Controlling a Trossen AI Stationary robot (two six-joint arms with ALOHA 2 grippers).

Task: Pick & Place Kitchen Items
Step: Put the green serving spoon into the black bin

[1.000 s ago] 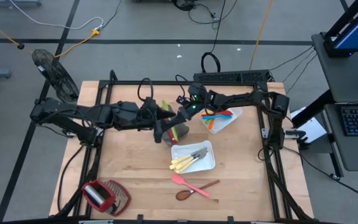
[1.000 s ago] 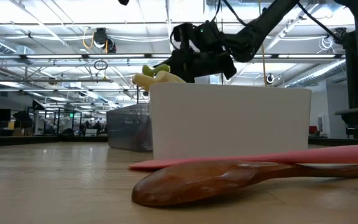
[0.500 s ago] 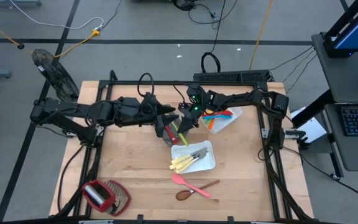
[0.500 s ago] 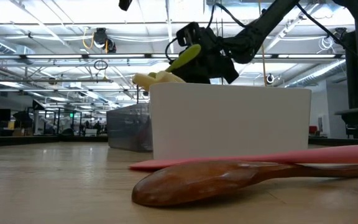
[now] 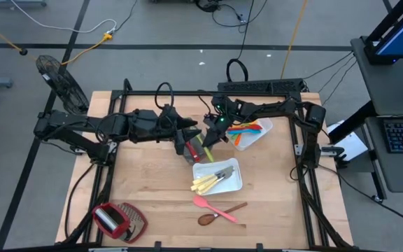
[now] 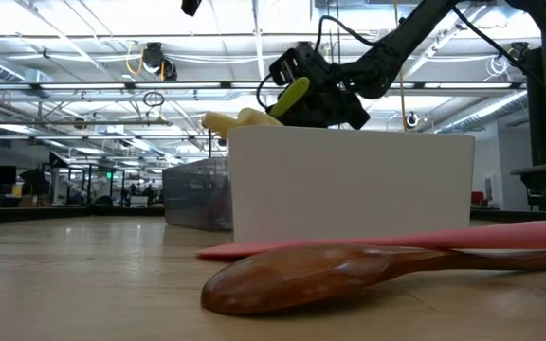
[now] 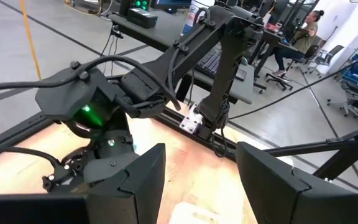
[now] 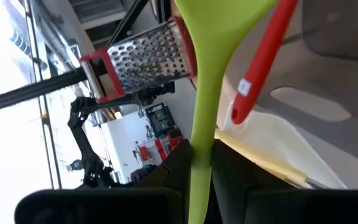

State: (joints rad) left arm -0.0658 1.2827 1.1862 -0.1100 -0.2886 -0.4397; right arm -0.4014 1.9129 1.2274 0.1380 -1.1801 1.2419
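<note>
Green spatula [image 8: 205, 93] pinched by its handle in right claw [image 5: 212, 135], blade pointing away toward grater [image 8: 143, 60]; left claw [image 7: 197, 180] spread

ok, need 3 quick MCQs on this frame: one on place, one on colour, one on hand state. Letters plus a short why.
1. Where does the wooden spoon lie?
A. In the grey bin
B. On the bare table, beside the pink utensil
C. In the far tray with the coloured utensils

2. What colour is the utensil in the right hand?
A. Blue
B. Orange
C. Green

3. What state is the left hand in?
A. Open and empty
B. Shut on a knife
C. Shut on the grater

Key: 1 B, the high view shows it on the wood below the near tray. 2 C, the right wrist view shows the green utensil between its fingers. 3 A, the left wrist view shows its fingers apart with nothing between.
</note>
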